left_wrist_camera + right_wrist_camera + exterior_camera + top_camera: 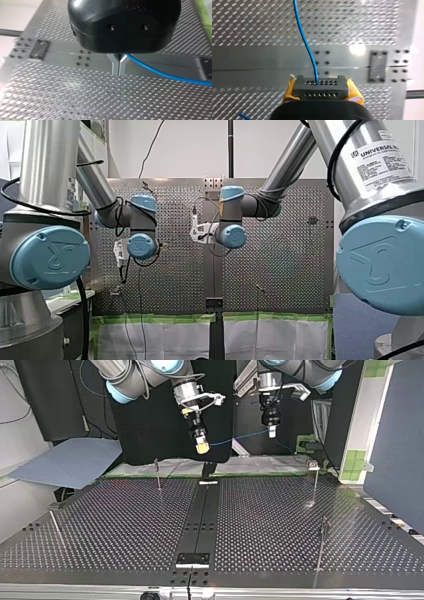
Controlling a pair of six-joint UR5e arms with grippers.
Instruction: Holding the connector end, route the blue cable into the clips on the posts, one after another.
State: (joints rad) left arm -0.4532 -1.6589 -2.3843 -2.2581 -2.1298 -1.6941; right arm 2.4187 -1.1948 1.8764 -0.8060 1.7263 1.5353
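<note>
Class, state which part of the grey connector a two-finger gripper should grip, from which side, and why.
Grip the connector by its two short ends, approaching from behind, opposite the holed face where the blue cable exits. Those ends look flat and parallel, leaving the cable free.

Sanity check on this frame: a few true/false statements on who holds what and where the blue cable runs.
1. My right end effector clamps the dark grey connector block between its yellow pads. True.
2. The thin blue cable already sits in a clip on one of the thin metal posts. False: it spans the air between the two end effectors and touches no post.
3. My left end effector has its metal fingers shut on the thin blue cable. True.
4. Both end effectors rest on the perforated table. False: both hang above it.
</note>
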